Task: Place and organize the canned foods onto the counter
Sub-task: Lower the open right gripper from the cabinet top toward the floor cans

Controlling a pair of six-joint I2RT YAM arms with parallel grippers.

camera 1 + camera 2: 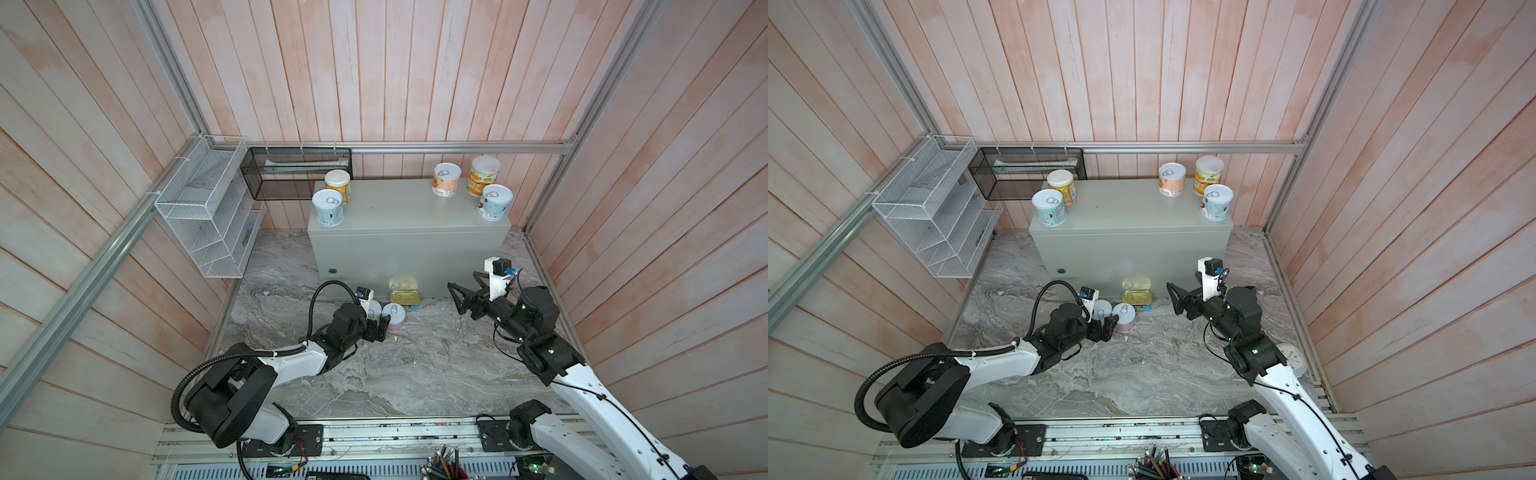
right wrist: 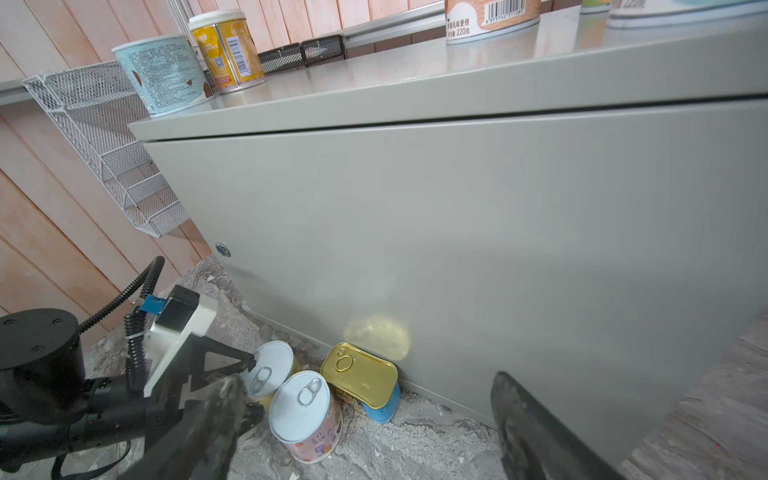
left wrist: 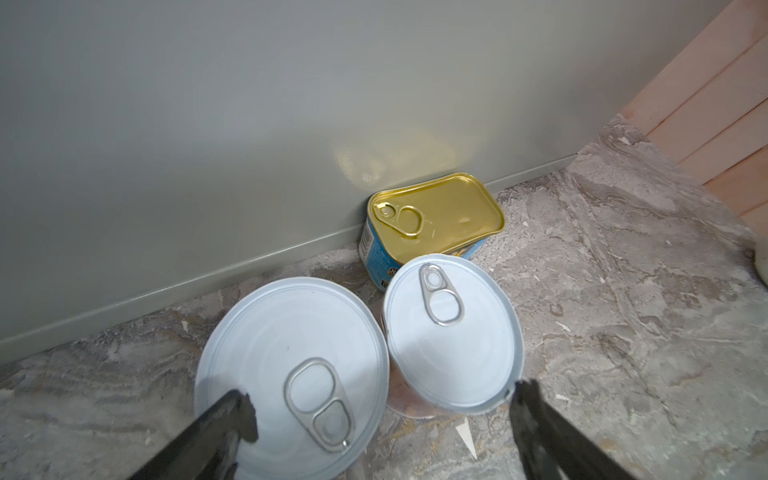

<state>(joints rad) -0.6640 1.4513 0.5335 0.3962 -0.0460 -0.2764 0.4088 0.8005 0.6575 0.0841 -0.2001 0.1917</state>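
Note:
The counter is a grey box, and several round cans stand on its top. Two are at its left end and three at its right end. On the marble in front of it stand a white-lidded can, a pink-labelled can and a gold-topped tin. My left gripper is open. One finger hangs over the near can's lid and the other is at the pink can's rim. My right gripper is open and empty, facing the counter's front, right of the tin.
A white wire basket hangs on the left wall. A black mesh basket hangs behind the counter's left end. Wooden walls close in the marble floor. A round white object lies by the right arm.

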